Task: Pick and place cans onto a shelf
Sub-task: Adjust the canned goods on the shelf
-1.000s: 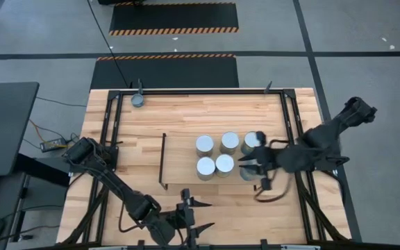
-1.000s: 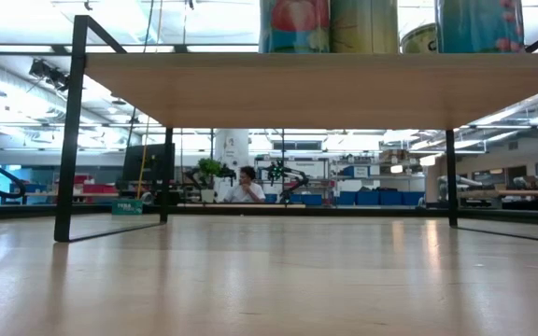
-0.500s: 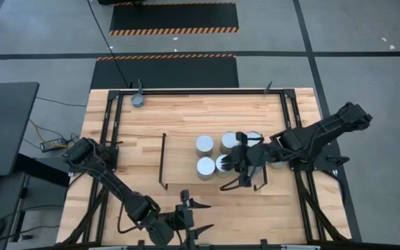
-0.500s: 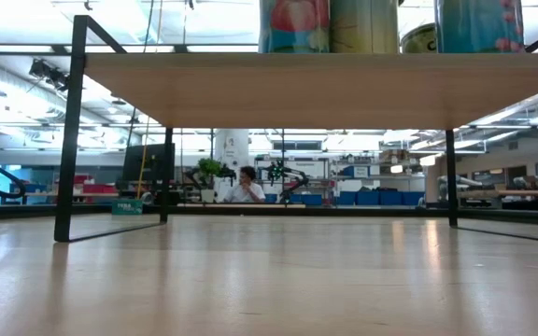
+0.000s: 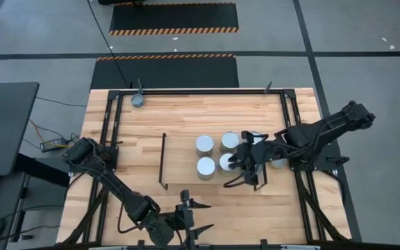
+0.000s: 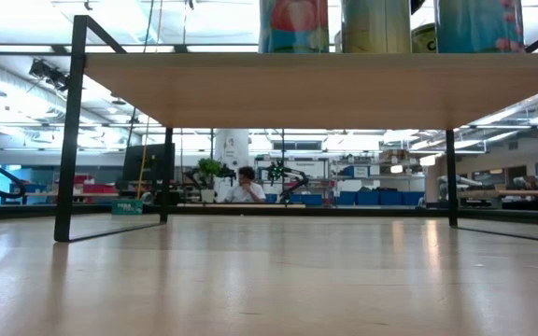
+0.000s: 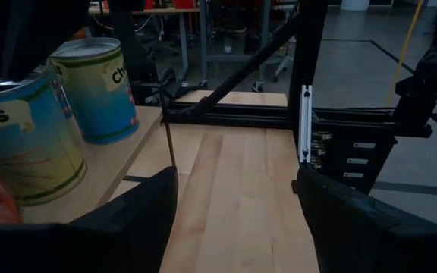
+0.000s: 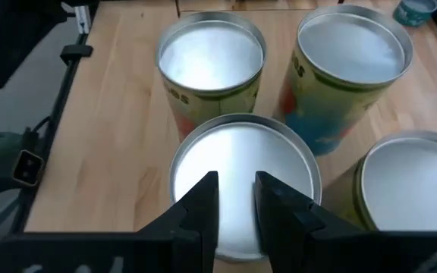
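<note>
Several cans with shiny round tops stand upright on the light-wood shelf [image 5: 181, 156]: two at its middle [image 5: 205, 144] [image 5: 206, 167], others beside them [image 5: 229, 141]. My right gripper [image 5: 244, 165] hovers slanting down over this group; in its wrist view its fingers [image 8: 236, 199], a narrow gap apart, sit over one can's top [image 8: 241, 163]. My left gripper [image 5: 189, 217] waits open at the table's near edge, its fingers [image 7: 237, 205] around nothing. From table height, the shelf board [image 6: 297, 89] carries the cans [image 6: 375, 25]. My right gripper comes slanting down from the table's right side, and its fingertips [image 8: 203, 199] stand over the shiny top [image 8: 241, 163] of one upright can. Whether they touch that top, I cannot tell.
A small round grey thing [image 5: 138, 100] lies at the table's far left corner. A black rail frame [image 5: 110, 132] edges the table. Bare wood [image 5: 207, 114] lies beyond the shelf. A black wire end frame [image 5: 163, 161] stands at the shelf's left end.
My right gripper has swung from the shelf's right end toward the table's left, over the cans, and has sunk a little. From table height, the middle can on the shelf has shifted slightly sideways while the others stay put.
</note>
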